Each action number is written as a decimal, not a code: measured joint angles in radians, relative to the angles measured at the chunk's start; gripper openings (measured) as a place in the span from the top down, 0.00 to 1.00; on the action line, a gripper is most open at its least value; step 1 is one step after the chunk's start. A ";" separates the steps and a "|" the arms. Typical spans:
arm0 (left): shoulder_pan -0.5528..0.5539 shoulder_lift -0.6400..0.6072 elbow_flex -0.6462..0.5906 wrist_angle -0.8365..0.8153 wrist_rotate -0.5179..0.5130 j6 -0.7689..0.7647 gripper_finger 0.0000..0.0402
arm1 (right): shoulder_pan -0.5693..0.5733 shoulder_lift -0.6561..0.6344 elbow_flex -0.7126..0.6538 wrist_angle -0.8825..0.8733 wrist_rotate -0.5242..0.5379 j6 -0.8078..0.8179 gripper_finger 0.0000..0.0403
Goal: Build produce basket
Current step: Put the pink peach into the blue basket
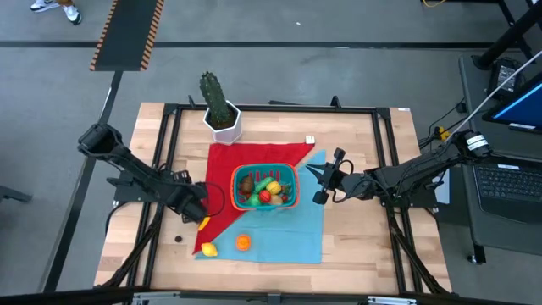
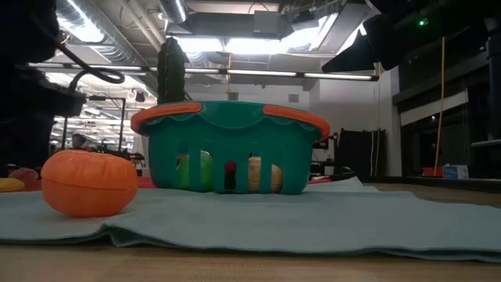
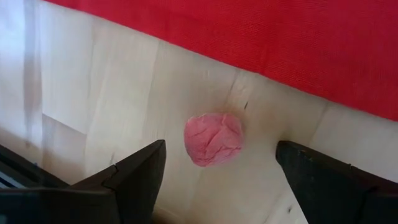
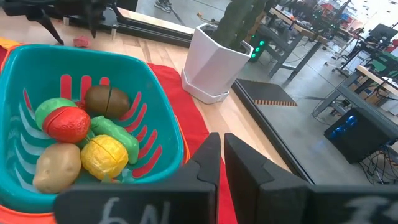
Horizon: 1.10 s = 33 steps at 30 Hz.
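Slotted teal plastic basket [image 1: 266, 187] with orange-red rim on red cloth [image 1: 254, 161]; left claw [image 3: 217, 171] wide over wrinkled pink lump [image 3: 213, 138] on wooden desk [image 3: 93, 93] — right claw [image 4: 222, 155] closed, empty.

Overhead and table-level views share basket [image 1: 265, 187], wrists close

Cactus pot [image 1: 222, 121] stands behind the basket [image 1: 266, 188]; its top lies unobstructed.

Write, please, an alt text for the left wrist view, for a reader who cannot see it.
A small, wrinkled pink toy piece lies on the pale wooden table, between the two dark fingers of the open left gripper. The edge of a red cloth runs just beyond it.
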 joint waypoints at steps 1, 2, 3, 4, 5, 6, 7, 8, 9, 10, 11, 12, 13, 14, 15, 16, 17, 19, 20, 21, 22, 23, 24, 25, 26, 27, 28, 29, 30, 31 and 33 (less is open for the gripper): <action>0.009 0.000 0.000 0.002 0.007 0.001 0.22 | 0.000 0.000 0.000 0.000 0.000 0.000 0.94; 0.020 0.000 0.000 0.004 0.016 0.002 0.23 | 0.000 0.000 0.000 0.000 0.000 0.000 0.94; 0.032 0.000 0.001 0.005 0.027 0.002 0.24 | 0.000 0.000 0.000 0.000 0.000 0.000 0.94; 0.042 0.000 0.001 0.008 0.040 0.002 0.25 | 0.000 0.000 0.000 0.000 0.000 0.000 0.94; 0.053 0.000 0.001 0.011 0.052 0.002 0.26 | 0.000 0.000 0.000 0.000 0.000 0.000 0.94; 0.063 0.000 0.001 0.014 0.061 0.003 0.28 | 0.000 0.000 0.000 0.000 0.000 0.000 0.94; 0.070 0.000 0.001 0.019 0.067 0.004 0.29 | 0.000 0.000 0.000 0.000 0.000 0.000 0.94; 0.075 0.000 0.001 0.023 0.069 0.006 0.31 | 0.000 0.000 0.000 0.000 0.000 0.000 0.94; 0.080 0.000 0.001 0.028 0.072 0.014 0.33 | 0.000 0.000 0.000 0.000 0.000 0.000 0.94; 0.085 0.000 0.001 0.033 0.075 0.026 0.35 | 0.000 0.000 0.000 0.000 0.000 0.000 0.94; 0.088 0.000 0.001 0.038 0.078 0.034 0.36 | 0.000 0.000 0.000 0.000 0.000 0.000 0.94; 0.093 0.000 0.001 0.042 0.079 0.038 0.38 | 0.000 0.000 0.000 0.000 0.000 0.000 0.94; 0.097 0.000 0.001 0.046 0.082 0.039 0.40 | 0.000 0.000 0.000 0.000 0.000 0.000 0.94; 0.100 0.001 0.001 0.050 0.085 0.039 0.42 | 0.000 0.000 0.000 0.000 0.000 0.000 0.94; 0.101 0.001 0.001 0.054 0.085 0.039 0.44 | 0.000 0.000 0.000 0.000 0.000 0.000 0.94; 0.102 0.001 0.001 0.057 0.085 0.039 0.45 | 0.000 0.000 0.000 0.000 0.000 0.000 0.94; 0.102 0.001 0.001 0.059 0.085 0.039 0.47 | 0.000 0.000 0.000 0.000 0.000 0.000 0.94; 0.102 0.001 0.001 0.066 0.085 0.034 0.50 | 0.000 0.000 0.000 0.000 0.000 0.000 0.94; 0.102 0.001 0.001 0.071 0.085 0.032 0.52 | 0.000 0.000 0.000 0.000 0.000 0.000 0.94; 0.102 0.001 0.000 0.077 0.085 0.031 0.53 | 0.000 0.000 0.000 0.000 0.000 0.000 0.94; 0.102 0.001 0.000 0.082 0.084 0.031 0.55 | 0.000 0.000 0.000 0.000 0.000 0.000 0.94; 0.102 0.001 0.000 0.087 0.082 0.030 0.57 | 0.000 0.000 0.000 0.000 0.000 0.000 0.94; 0.102 0.002 0.000 0.092 0.081 0.024 0.59 | 0.000 0.000 0.000 0.000 0.000 0.000 0.94; 0.102 0.002 0.000 0.095 0.080 0.015 0.61 | 0.000 0.000 0.000 0.000 0.000 0.000 0.94; 0.102 0.002 0.000 0.099 0.079 -0.003 0.64 | 0.000 0.000 0.000 0.000 0.000 0.000 0.94; 0.102 0.002 0.000 0.102 0.078 -0.019 0.67 | 0.000 0.000 0.000 0.000 0.000 0.000 0.94; 0.102 0.002 0.000 0.106 0.077 -0.029 0.70 | 0.000 0.000 0.000 0.000 0.000 0.000 0.94; 0.102 0.002 0.000 0.111 0.073 -0.031 0.74 | 0.000 0.000 0.000 0.000 0.000 0.000 0.94; 0.101 0.002 0.000 0.116 0.067 -0.033 0.77 | 0.000 0.000 0.000 0.000 0.000 0.000 0.94; 0.096 0.002 0.000 0.122 0.060 -0.033 0.80 | 0.000 0.000 0.000 0.000 0.000 0.000 0.94; 0.089 0.002 0.000 0.130 0.048 -0.033 0.85 | 0.000 0.000 0.000 0.000 0.000 0.000 0.94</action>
